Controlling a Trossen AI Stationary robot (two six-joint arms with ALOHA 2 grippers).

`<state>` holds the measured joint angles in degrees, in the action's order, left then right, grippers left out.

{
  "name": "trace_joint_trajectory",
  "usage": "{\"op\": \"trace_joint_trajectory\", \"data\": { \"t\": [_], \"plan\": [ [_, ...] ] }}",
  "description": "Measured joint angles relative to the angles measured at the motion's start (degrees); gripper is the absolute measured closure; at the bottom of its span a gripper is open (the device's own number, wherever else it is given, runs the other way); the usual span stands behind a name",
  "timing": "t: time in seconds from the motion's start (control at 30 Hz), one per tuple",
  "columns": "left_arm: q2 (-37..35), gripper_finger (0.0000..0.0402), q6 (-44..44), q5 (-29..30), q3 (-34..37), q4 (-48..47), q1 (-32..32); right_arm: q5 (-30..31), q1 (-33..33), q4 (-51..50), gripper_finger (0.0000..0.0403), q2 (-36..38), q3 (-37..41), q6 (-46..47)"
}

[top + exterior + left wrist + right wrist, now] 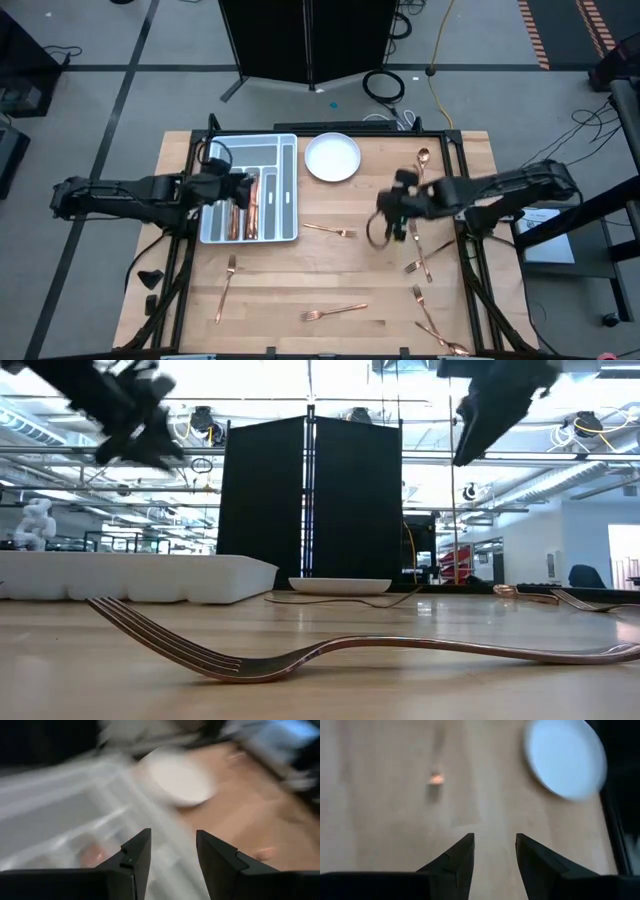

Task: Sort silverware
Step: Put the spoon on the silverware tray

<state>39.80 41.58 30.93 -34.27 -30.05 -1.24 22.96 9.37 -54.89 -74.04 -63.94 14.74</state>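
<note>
The grey tray (pixel 286 190) lies at the table's far left, with several copper pieces of silverware (pixel 245 210) in its compartments. My left gripper (pixel 243 188) hangs open above the tray (pixel 60 805), nothing between its fingers (pixel 172 837). My right gripper (pixel 383 222) hangs open over bare wood right of the table's middle, also with nothing in it (pixel 495 840). Loose silverware lies flat on the table: a fork (pixel 330 231) near the middle, forks (pixel 225 290) (pixel 335 312) toward the near edge, a spoon (pixel 422 160) and more pieces (pixel 418 255) on the right.
A white round plate (pixel 332 157) sits at the far middle, right of the tray. In the low view one fork (pixel 350 650) lies close to the near edge, and both arms hang high above the table. Bare wood lies between the scattered pieces.
</note>
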Motion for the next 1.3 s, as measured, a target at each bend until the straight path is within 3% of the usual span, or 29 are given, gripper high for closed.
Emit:
{"op": "trace_joint_trajectory", "data": {
  "t": [0.1,0.2,0.33,0.43,0.5,0.6,0.77,1.03,1.3],
  "plan": [
    [1.2,0.0251,-13.5,-4.3,2.6,17.9,1.2,0.0,-6.2,-2.9,0.0268,1.9,0.0,7.5],
    [4.3,0.0251,-21.4,-10.7,7.0,33.9,2.1,0.0,-12.7,-9.5,0.0268,1.8,0.0,17.5],
    [9.3,0.0251,-24.2,-14.4,12.4,50.9,2.1,1.2,-20.7,-17.1,0.0268,0.5,2.3,27.4],
    [12.5,0.0251,-25.3,-14.4,15.7,62.4,2.1,-1.5,-27.4,-14.1,0.0268,0.0,7.2,29.3],
    [14.0,0.0251,-26.3,-15.5,16.7,67.6,2.1,-6.3,-31.9,-9.1,0.0268,-0.1,11.2,26.6],
    [14.9,0.0251,-27.4,-18.4,17.0,70.1,2.0,-11.6,-37.4,-2.4,0.0268,-0.3,16.3,23.0],
    [14.9,0.0251,-27.3,-21.8,17.0,70.1,2.0,-7.9,-42.9,-1.5,0.0268,-0.6,20.3,23.0],
    [14.9,0.0251,-27.4,-22.2,17.0,70.1,2.0,-8.2,-48.1,5.8,0.0268,-0.8,22.7,20.6],
    [14.9,0.0251,-26.9,-22.2,17.0,70.1,2.0,-8.3,-51.8,6.9,0.0268,-3.8,22.7,17.9]
  ]
}}
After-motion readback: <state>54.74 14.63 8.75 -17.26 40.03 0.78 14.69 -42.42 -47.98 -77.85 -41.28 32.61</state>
